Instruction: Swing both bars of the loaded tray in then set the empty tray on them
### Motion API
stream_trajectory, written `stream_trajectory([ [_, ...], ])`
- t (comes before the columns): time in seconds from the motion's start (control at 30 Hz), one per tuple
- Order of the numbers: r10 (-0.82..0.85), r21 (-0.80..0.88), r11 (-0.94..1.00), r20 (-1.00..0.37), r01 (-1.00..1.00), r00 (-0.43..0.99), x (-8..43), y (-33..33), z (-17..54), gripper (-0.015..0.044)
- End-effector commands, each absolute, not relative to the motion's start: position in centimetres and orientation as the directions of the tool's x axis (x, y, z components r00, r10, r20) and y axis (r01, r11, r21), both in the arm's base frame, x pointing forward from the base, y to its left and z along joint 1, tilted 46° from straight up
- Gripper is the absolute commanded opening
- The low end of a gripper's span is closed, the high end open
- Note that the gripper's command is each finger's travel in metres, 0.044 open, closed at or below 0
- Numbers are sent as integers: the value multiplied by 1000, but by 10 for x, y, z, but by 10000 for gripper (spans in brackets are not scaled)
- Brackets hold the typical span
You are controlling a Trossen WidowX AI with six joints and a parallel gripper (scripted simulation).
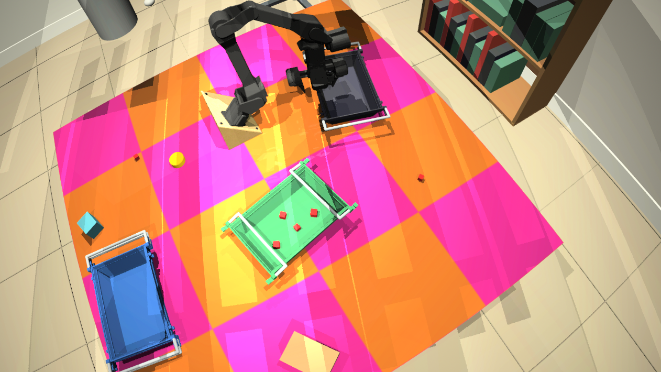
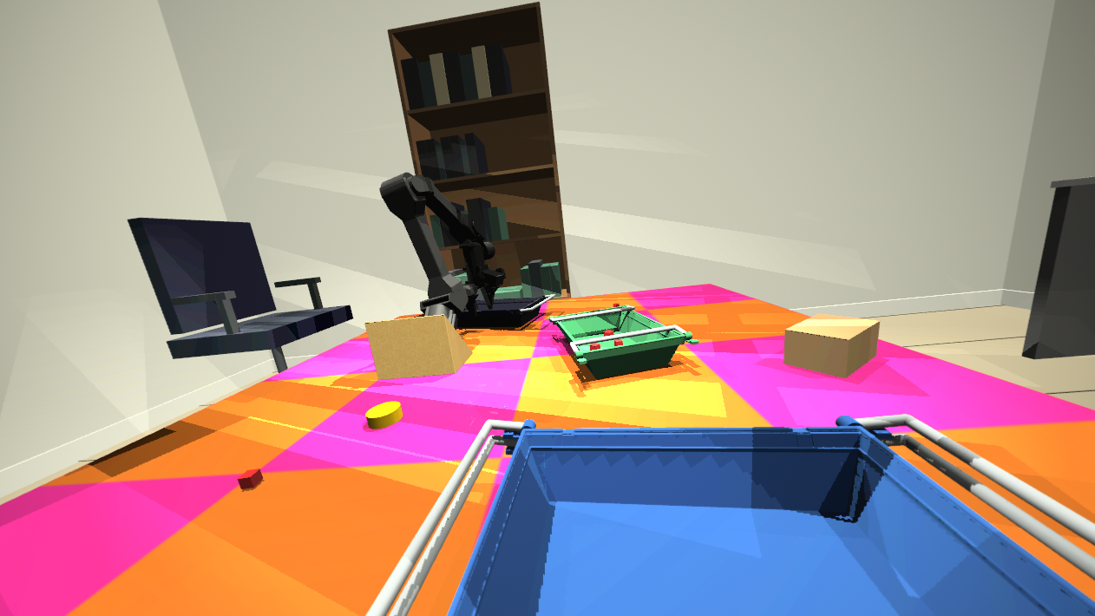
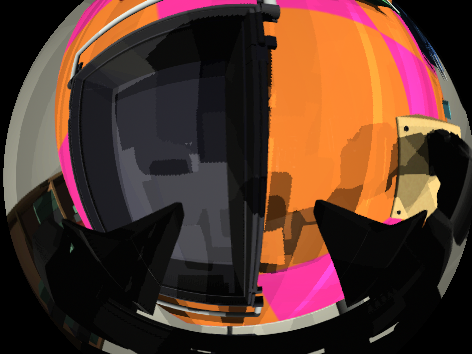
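Note:
The green tray (image 1: 295,198) (image 2: 635,358) stands upright with several small red blocks (image 1: 282,215) inside. Its two white bars (image 1: 261,240) (image 1: 316,194) lie across its top, one near each end. An empty dark tray (image 1: 372,87) (image 3: 92,150) lies by the arm, with its bars (image 1: 355,122) (image 3: 215,312) out over its ends. My gripper (image 3: 250,209) is open and points down above the dark tray's long side wall nearest the arm's base. In the wrist view one finger is over the tray's inside and the other outside that wall. Nothing is between the fingers.
An empty blue tray (image 1: 133,305) (image 2: 689,551) has its bars out. A tan box (image 1: 308,352) (image 2: 830,346), a yellow disc (image 1: 177,159) (image 2: 383,414), a cyan cube (image 1: 90,225) and loose red blocks (image 1: 420,177) (image 1: 136,157) lie around. A tan wedge (image 1: 240,134) (image 2: 413,348) is under the arm's base.

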State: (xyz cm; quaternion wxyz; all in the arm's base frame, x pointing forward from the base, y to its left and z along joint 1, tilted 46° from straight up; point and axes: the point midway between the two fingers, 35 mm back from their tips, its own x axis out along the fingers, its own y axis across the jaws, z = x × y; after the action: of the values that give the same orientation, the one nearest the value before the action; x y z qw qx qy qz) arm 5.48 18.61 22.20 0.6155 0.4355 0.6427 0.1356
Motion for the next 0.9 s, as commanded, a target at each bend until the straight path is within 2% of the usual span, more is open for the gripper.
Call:
stream_trajectory([
  [0.0, 721, 704, 587, -680, 400, 137, 56, 198, 207, 440],
  [0.53, 722, 704, 586, -679, 401, 136, 56, 212, 191, 440],
  [0.87, 722, 704, 586, -679, 401, 136, 56, 212, 191, 293],
])
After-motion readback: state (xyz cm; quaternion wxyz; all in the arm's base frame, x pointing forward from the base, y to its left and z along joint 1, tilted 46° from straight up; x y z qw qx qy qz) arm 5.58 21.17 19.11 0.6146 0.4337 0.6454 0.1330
